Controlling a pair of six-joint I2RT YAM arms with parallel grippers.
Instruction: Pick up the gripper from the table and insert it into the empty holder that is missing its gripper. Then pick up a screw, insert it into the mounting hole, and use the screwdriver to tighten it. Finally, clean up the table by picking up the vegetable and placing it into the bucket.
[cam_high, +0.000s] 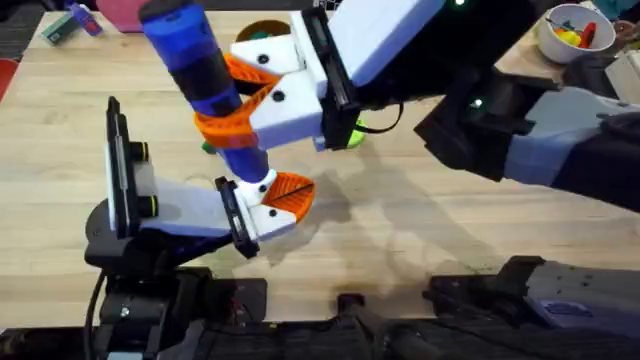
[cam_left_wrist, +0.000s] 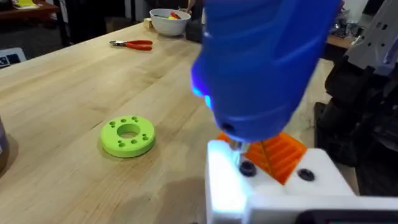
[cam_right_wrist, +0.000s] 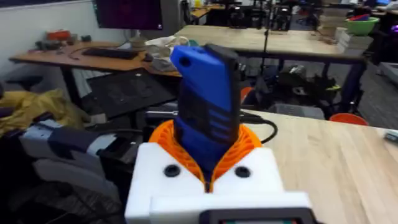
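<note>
Over the pale wooden table (cam_high: 420, 250) first, then straight to the right gripper (cam_high: 237, 118), reaching across the middle and clamped shut, orange ribbed pads on the stout blue pen-shaped electric screwdriver (cam_high: 205, 70). Tilted, that screwdriver, tip pointing down, blue light glowing near its nose in the left wrist view. Directly under the screwdriver's tip, the left gripper (cam_high: 272, 207); how far open, cannot tell. Touching the tip or very nearly so, the small white blocky plastic holder (cam_left_wrist: 273, 190). Seated just beside the tip on that holder, the small orange ribbed plastic wedge (cam_left_wrist: 283, 152). Off to one side of the screwdriver, well apart, a bright green round disc with holes (cam_left_wrist: 128, 135). Just beside the screwdriver's barrel, a dark green sliver (cam_high: 207, 147), probably the leafy toy vegetable, not yet cleared away. Right by the tip, a small black screw head (cam_left_wrist: 247, 168); seated in the bit or not, cannot tell. Now the danger: with that lean, could cam out and skate across the white plastic, or drive the screw in crooked. Too much downward push, and might shove the holder aside and unseat the wedge.
</note>
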